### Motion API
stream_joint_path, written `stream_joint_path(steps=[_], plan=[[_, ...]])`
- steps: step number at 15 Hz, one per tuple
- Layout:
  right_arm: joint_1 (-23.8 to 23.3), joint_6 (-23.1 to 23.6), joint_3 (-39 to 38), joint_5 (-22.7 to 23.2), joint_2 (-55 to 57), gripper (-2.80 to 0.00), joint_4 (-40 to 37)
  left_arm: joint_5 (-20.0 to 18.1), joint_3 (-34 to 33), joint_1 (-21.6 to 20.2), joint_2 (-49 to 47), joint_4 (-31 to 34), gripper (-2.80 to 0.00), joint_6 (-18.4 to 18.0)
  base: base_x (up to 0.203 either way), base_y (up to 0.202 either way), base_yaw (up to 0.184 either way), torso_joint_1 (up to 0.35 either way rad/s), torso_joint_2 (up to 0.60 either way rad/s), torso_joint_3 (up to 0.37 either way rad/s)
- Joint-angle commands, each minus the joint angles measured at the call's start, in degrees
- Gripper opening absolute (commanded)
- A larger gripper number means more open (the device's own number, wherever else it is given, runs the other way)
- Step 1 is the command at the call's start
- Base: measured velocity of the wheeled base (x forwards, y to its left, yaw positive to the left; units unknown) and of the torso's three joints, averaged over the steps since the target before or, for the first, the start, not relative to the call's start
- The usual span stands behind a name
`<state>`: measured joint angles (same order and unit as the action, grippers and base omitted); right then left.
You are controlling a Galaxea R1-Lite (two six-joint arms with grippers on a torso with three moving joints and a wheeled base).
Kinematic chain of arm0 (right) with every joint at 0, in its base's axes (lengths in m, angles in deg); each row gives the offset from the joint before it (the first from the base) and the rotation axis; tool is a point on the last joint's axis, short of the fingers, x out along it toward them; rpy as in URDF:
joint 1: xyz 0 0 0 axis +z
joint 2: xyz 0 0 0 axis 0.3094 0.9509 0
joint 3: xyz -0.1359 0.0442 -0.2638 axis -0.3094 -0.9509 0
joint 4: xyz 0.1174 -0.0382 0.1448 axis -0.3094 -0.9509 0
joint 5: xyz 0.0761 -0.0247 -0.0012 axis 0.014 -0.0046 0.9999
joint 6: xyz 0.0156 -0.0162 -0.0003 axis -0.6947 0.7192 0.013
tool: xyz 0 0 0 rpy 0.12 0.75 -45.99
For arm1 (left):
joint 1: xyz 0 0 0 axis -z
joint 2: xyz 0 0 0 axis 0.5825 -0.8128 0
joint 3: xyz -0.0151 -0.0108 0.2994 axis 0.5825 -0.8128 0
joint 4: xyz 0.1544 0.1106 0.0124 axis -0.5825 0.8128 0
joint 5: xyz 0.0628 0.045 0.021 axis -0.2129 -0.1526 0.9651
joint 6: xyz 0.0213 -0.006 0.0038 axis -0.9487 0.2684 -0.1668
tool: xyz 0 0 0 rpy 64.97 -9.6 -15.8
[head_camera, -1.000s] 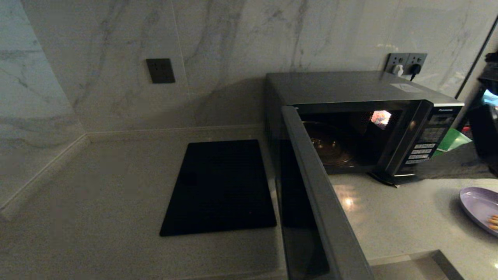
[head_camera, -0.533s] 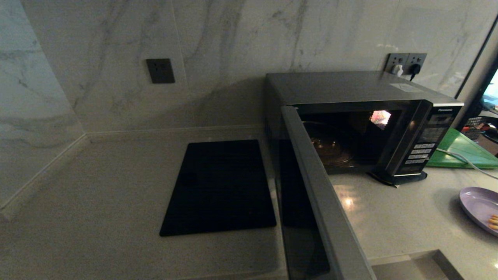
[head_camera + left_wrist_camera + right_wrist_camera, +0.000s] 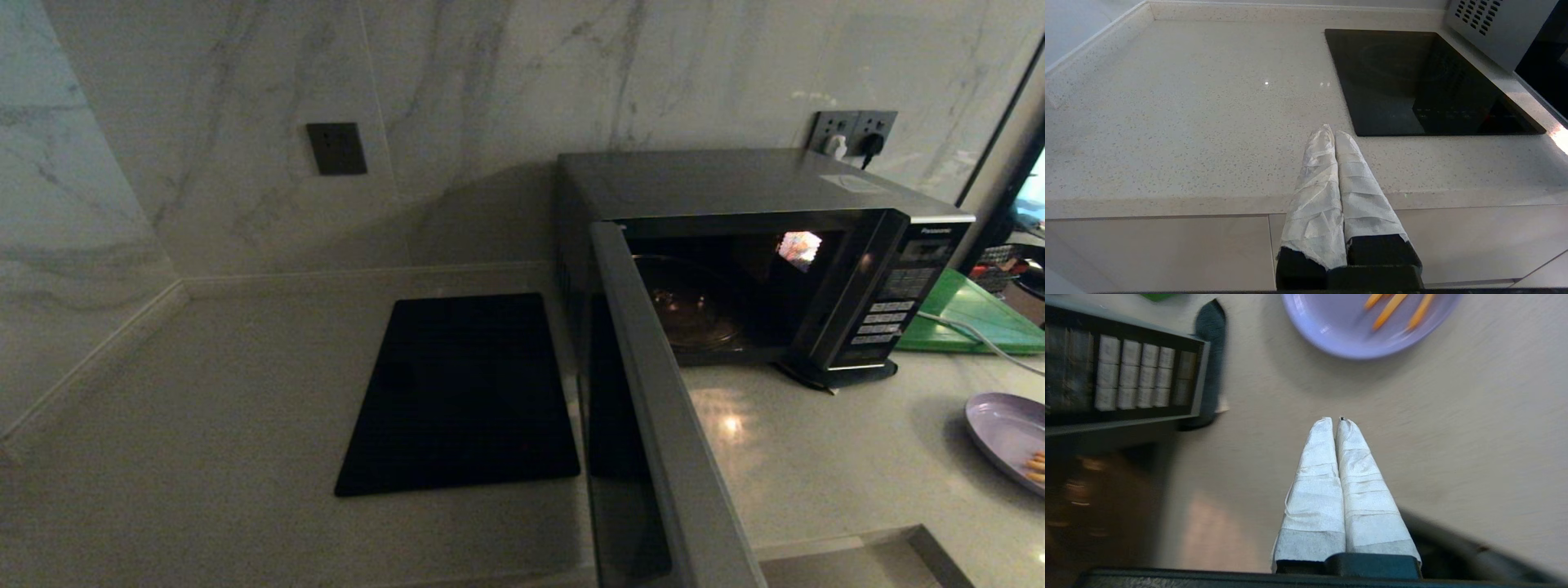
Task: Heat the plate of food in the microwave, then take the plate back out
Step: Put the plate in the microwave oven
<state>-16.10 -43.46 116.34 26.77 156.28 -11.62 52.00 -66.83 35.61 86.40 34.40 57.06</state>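
The microwave (image 3: 735,188) stands on the counter with its door (image 3: 661,425) swung wide open toward me; the cavity holds only the glass turntable (image 3: 694,314). The lavender plate of food (image 3: 1008,437) lies on the counter to the right, orange sticks on it, and shows again in the right wrist view (image 3: 1343,322). My right gripper (image 3: 1333,420) hangs shut and empty over bare counter between the plate and the microwave's button panel (image 3: 1139,377). My left gripper (image 3: 1329,131) is shut and empty, parked over the counter's front edge left of the microwave. Neither arm shows in the head view.
A flat black panel (image 3: 461,392) is set into the counter left of the microwave. A green board (image 3: 967,314) with a white cable across it lies behind the microwave's right side. Wall sockets (image 3: 853,131) sit above it. The open door juts past the counter's front edge.
A dark shape at the far right of the head view a second ago has gone, uncovering the green board and cable. The door's near end has shifted slightly left.
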Motion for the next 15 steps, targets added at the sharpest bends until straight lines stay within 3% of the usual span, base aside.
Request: stream_joint_path(steps=[1, 4, 5, 10, 15], plan=[[-0.24, -4.93, -0.99, 3.41, 2.08, -2.8, 0.37, 0.02, 0.0, 0.0, -0.04, -0.04, -2.8, 0.05, 0.0, 0.0, 0.0, 0.0, 0.0, 0.0], [-0.41, -6.51, -5.23, 4.59, 3.18, -2.8, 6.3, 0.02, 0.05, -0.01, -0.04, -0.04, -2.8, 0.05, 0.0, 0.0, 0.0, 0.0, 0.0, 0.0], [-0.85, -6.69, -5.28, 4.62, 3.78, 0.0, 6.5, 0.02, 0.01, -0.06, -0.04, -0.04, -2.8, 0.05, 0.0, 0.0, 0.0, 0.0, 0.0, 0.0], [-7.43, -6.9, -5.45, 4.62, 6.94, 0.0, 8.82, 0.02, 0.0, 0.02, -0.04, -0.04, -2.8, 0.05, 0.0, 0.0, 0.0, 0.0, 0.0, 0.0], [-13.77, -7.04, -8.41, 4.62, 8.69, 0.0, 6.25, 0.02, 0.0, 0.02, -0.04, -0.04, -2.8, 0.05, 0.0, 0.0, 0.0, 0.0, 0.0, 0.0]])
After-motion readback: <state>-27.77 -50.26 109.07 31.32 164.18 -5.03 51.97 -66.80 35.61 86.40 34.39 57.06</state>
